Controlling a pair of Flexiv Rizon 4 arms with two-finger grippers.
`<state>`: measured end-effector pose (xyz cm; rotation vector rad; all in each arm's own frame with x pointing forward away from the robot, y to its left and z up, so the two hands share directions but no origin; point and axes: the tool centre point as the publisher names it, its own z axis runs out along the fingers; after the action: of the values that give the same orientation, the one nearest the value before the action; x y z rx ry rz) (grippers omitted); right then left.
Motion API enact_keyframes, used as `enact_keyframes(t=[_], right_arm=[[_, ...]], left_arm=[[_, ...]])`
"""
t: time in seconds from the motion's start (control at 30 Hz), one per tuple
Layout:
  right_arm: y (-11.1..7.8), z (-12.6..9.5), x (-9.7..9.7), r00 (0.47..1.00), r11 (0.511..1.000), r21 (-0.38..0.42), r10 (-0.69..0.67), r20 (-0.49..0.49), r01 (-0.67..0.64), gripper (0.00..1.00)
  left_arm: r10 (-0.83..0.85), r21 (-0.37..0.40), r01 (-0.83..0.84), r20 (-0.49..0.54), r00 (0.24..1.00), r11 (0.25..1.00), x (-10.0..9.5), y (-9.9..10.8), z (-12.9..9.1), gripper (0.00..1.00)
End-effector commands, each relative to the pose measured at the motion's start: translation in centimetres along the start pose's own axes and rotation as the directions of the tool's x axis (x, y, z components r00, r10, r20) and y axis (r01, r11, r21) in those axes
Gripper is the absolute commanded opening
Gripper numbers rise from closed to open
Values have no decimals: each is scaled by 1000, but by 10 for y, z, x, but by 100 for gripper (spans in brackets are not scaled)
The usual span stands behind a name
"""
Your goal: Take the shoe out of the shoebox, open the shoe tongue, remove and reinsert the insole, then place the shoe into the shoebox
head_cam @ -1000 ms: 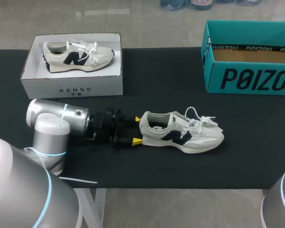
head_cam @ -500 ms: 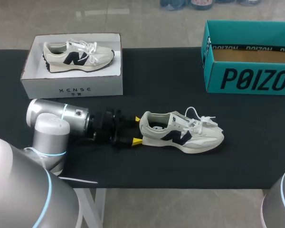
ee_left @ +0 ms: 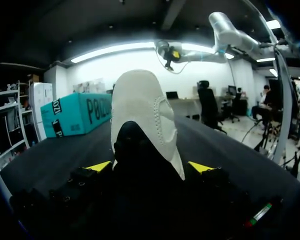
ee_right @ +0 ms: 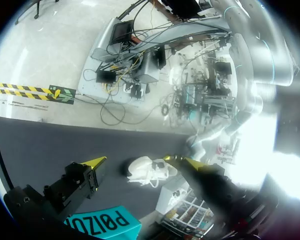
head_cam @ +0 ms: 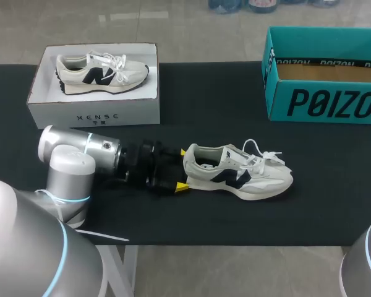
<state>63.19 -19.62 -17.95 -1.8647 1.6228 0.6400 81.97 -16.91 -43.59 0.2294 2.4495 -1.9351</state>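
A white sneaker with a dark logo (head_cam: 238, 173) lies on its sole on the black table (head_cam: 235, 117), toe to the right, laces loose. My left gripper (head_cam: 183, 168) is at its heel, open, one yellow fingertip (head_cam: 182, 185) on each side. In the left wrist view the heel (ee_left: 142, 115) stands between the spread fingers of that gripper (ee_left: 150, 167), with a gap on both sides. My right gripper (ee_right: 138, 161) hangs open high above the table, and the sneaker (ee_right: 147, 172) shows small far below it. An empty teal shoebox (head_cam: 324, 93) stands at the back right.
A white shoebox (head_cam: 93, 111) at the back left holds a second, matching sneaker (head_cam: 102, 69). The teal box (ee_left: 77, 112) lies ahead of and beside the left gripper's heel-on view. Bare black cloth lies between the boxes and along the front edge.
My left gripper's fingers have spread wider around the heel. The gripper and the sneaker have both shifted slightly to the right.
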Motion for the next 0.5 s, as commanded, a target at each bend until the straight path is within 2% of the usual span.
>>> enact_keyframes(t=[0.03, 0.37, 0.4, 0.43, 0.5], right_arm=[[8, 1, -2, 1000, 935, 355, 0, -6, 2, 100], [8, 1, -2, 1000, 935, 355, 0, -6, 2, 100], [8, 1, -2, 1000, 935, 355, 0, -6, 2, 100], [8, 1, -2, 1000, 935, 355, 0, -6, 2, 100], [8, 1, -2, 1000, 935, 355, 0, -6, 2, 100]], left_arm=[[0, -6, 0, 2, 1000, 1000, -1, 0, 3, 100], [-4, -10, 4, -8, 1000, 1000, -2, -1, 8, 100], [1, -6, -1, -11, 1000, 1000, -2, 0, 9, 42], [-14, -4, 14, -21, 1000, 1000, -2, 0, 10, 0], [-13, -13, 12, -24, 1000, 1000, -1, 1, 12, 0]])
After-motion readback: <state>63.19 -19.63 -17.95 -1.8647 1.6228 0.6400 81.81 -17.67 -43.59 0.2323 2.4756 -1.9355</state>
